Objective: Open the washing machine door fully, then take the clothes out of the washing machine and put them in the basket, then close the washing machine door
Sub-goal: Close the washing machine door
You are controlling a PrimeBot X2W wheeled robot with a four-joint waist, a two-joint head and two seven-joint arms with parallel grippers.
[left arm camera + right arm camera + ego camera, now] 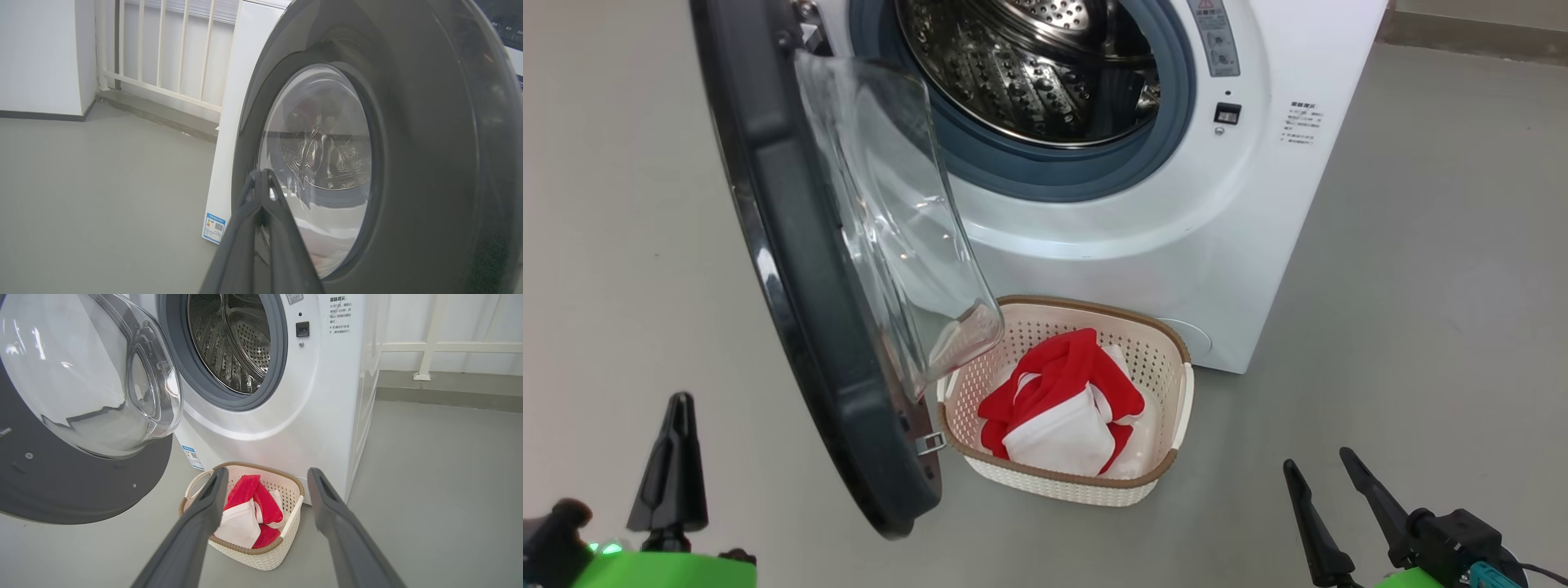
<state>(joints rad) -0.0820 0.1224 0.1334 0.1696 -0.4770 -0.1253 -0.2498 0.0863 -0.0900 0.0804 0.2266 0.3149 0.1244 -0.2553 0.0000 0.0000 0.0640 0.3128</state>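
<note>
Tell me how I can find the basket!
Look for the big white washing machine with its round door swung open. On the grey floor right in front of it, beside that door, sits the basket. It is small and cream, with holes in its sides, a brown rim, and red and white clothes inside.

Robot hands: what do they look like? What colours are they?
The left gripper and right gripper each have two long, dark grey jaws tapering to points. Behind them sit bright green casings. The left has a small green light. The right has a teal plug and a thin black cable.
</note>
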